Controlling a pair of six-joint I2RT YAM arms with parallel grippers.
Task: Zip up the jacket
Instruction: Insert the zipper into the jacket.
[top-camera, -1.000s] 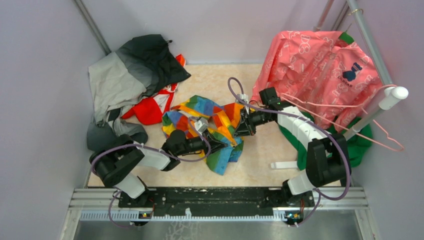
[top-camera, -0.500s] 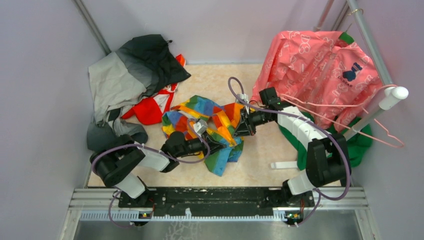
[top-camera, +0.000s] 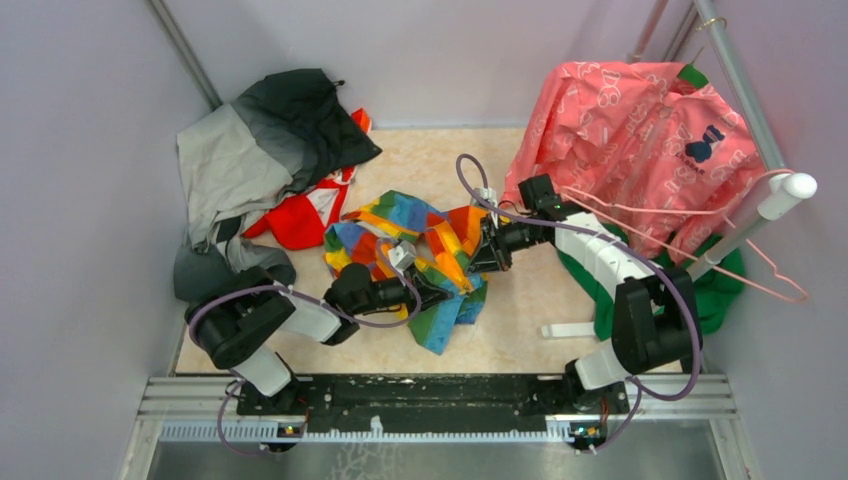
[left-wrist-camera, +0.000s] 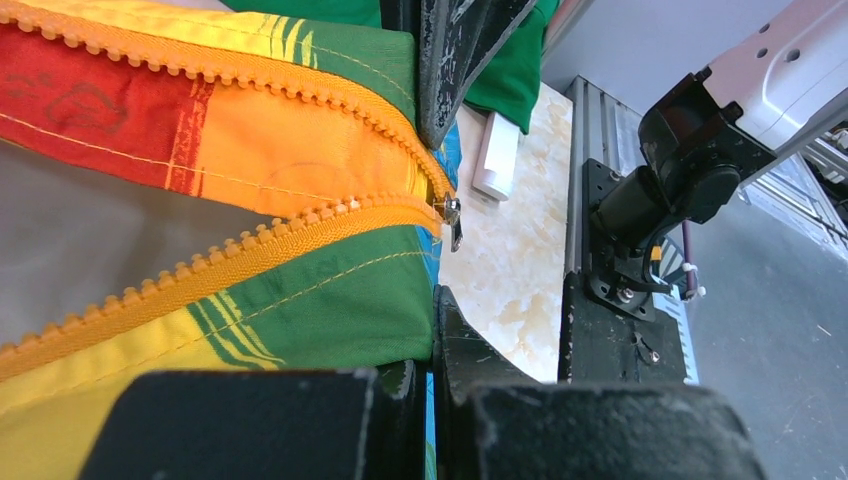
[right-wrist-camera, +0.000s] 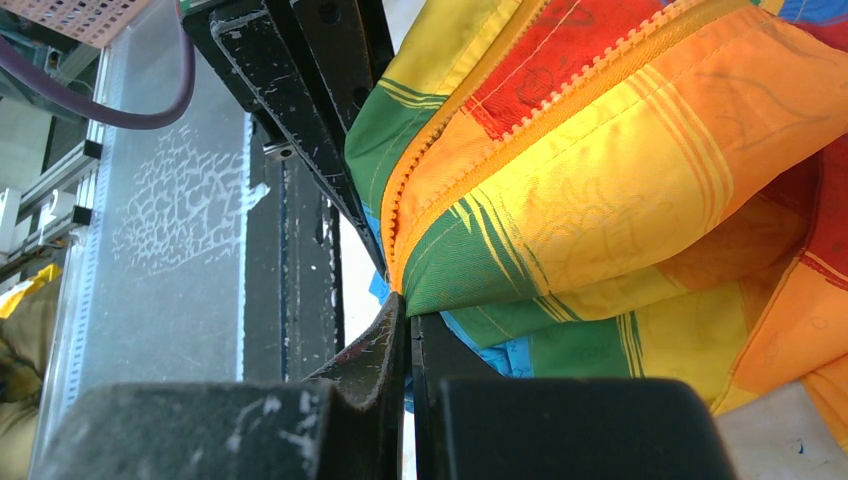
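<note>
Now, jacket (top-camera: 400, 215): crumpled, long axis 9-to-3 o'clock.
Zipper (left-wrist-camera: 330, 218): open V, mouth toward 9 o'clock, left wrist view.
Left gripper (top-camera: 440, 288): pinching hem.
Right gripper (top-camera: 478, 265): pinching hem.

We note the jacket (top-camera: 405, 235) lying mid-table (top-camera: 520, 310), left gripper (top-camera: 440, 286) at its near edge, right gripper (top-camera: 482, 262) at its right edge, a heap of clothes (top-camera: 255, 160) behind-left and a hung garment (top-camera: 640, 125) behind-right.

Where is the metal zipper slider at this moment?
In the left wrist view, the zipper slider sits right of centre at the jacket's edge, where both orange tooth rows meet, just above the shut left gripper.
</note>
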